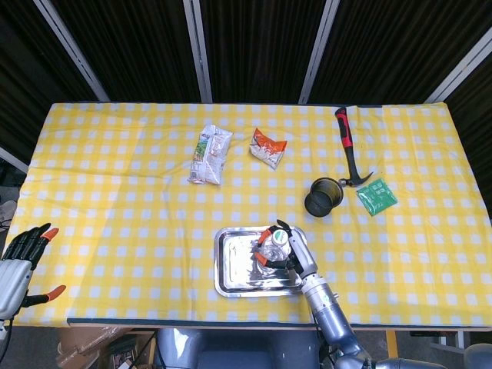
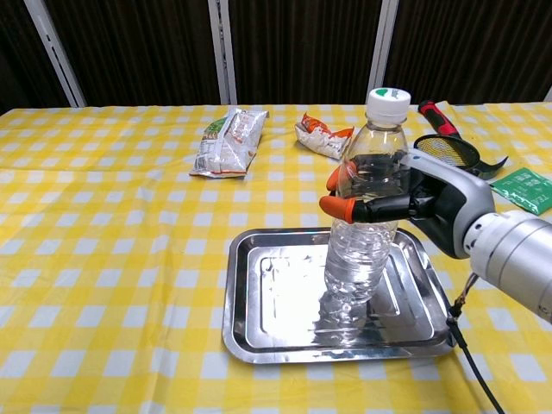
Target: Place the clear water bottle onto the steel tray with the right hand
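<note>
The clear water bottle [image 2: 366,216] with a white cap is held just above the steel tray [image 2: 259,310], toward its right half. My right hand [image 2: 414,203] grips the bottle around its middle, orange fingertips [image 2: 338,205] wrapped on its front. From the head view the bottle [image 1: 274,243] and right hand [image 1: 294,255] sit over the tray [image 1: 234,269] near the table's front edge. My left hand [image 1: 17,261] hangs open off the table's left front corner, holding nothing.
Two snack packets [image 2: 226,142] [image 2: 321,134] lie behind the tray. A black mesh cup [image 1: 323,196], a red-handled hammer [image 1: 350,146] and a green packet [image 1: 377,197] lie at the right. Yellow checked cloth covers the table.
</note>
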Robot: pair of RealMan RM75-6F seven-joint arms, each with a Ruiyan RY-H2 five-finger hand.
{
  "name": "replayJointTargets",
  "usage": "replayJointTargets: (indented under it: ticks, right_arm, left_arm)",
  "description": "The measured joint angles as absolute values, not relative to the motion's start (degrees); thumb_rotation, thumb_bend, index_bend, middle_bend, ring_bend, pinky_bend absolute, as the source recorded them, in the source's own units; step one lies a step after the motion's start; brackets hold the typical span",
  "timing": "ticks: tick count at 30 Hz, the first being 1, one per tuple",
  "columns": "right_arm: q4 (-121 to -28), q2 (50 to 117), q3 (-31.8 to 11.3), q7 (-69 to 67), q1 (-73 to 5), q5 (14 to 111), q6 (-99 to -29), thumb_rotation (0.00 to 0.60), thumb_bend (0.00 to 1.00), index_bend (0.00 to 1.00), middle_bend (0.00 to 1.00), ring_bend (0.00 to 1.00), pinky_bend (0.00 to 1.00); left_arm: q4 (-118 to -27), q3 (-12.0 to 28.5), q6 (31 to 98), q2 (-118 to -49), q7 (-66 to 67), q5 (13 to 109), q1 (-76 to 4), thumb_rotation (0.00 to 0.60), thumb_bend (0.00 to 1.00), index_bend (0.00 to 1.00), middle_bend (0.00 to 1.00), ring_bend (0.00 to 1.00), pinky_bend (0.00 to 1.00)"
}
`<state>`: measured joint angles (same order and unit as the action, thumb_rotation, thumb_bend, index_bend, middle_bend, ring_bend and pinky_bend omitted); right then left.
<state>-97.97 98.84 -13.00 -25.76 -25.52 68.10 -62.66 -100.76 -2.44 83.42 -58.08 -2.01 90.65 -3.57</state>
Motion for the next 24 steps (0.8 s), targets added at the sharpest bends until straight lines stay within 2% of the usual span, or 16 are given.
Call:
replayJointTargets:
  ticks: [4,5,7,8,10,12,15,19,20,24]
  right_arm:
    - [-95.5,99.5,-12.5,-28.9,-24.7,69.8,-63.0,0.6,0.88,0.86,0.68,0.32,0.0]
    - [-95.1,99.6,-12.4,-29.5,-24.6,70.2,-63.0,0.6,0.84,0.85,0.68,0.32,0.0]
    - [-94.2,99.7,-12.1,-30.8,-24.3,71.0,-63.0,0.6,0.7,0.83,0.68,0.32,0.0]
    - [-94.0,99.6,-12.0,-31.3,-24.2,71.3,-62.9,0.6,0.59,0.8,0.68,0.32,0.0]
    - [-93.5,99.5,-11.7,-31.8,-24.1,72.1,-62.7,0.6,0.46,0.73,0.66,0.29,0.0]
    - [-93.1,99.3,-11.3,-31.3,-24.1,72.6,-62.7,0.6,0.39,0.66,0.62,0.25,0.0]
    - [-93.0,98.8,-10.6,-31.6,-24.2,73.6,-62.0,0.6,0.3,0.53,0.5,0.16,0.0]
    - [-92.9,97.5,-9.5,-33.6,-24.6,75.8,-60.3,0.6,0.21,0.3,0.26,0.02,0.0]
    - [-92.9,97.2,-9.2,-34.1,-24.8,76.3,-59.8,0.6,0.19,0.24,0.21,0.01,0.0]
    - [-92.3,95.5,-7.8,-37.0,-25.5,78.2,-57.2,0.6,0.17,0.15,0.11,0.0,0.0]
  left_arm:
    - [-100.8,-2.4,83.3,-58.1,-1.8,90.4,-3.6,0.6,0.19,0.04,0.0,0.0,0.0]
    - [-100.8,-2.4,83.3,-58.2,-1.7,90.4,-3.6,0.6,0.19,0.04,0.0,0.0,0.0]
    - [-100.8,-2.4,83.3,-58.2,-1.6,90.4,-3.6,0.6,0.19,0.04,0.0,0.0,0.0]
    - [-100.8,-2.4,83.3,-58.2,-1.5,90.4,-3.6,0.6,0.19,0.04,0.0,0.0,0.0]
    - [-100.8,-2.4,83.2,-58.3,-1.3,90.4,-3.6,0.6,0.19,0.04,0.0,0.0,0.0]
    - [-100.9,-2.4,83.2,-58.3,-1.2,90.4,-3.6,0.6,0.19,0.04,0.0,0.0,0.0]
    - [-100.9,-2.4,83.3,-58.4,-1.0,90.4,-3.6,0.6,0.19,0.04,0.0,0.0,0.0]
    - [-101.0,-2.4,83.2,-58.4,-0.9,90.4,-3.6,0.6,0.19,0.04,0.0,0.0,0.0]
    - [-101.0,-2.4,83.2,-58.4,-0.9,90.3,-3.6,0.6,0.19,0.04,0.0,0.0,0.0]
    - [-101.0,-2.4,83.2,-58.4,-0.8,90.3,-3.6,0.6,0.19,0.04,0.0,0.0,0.0]
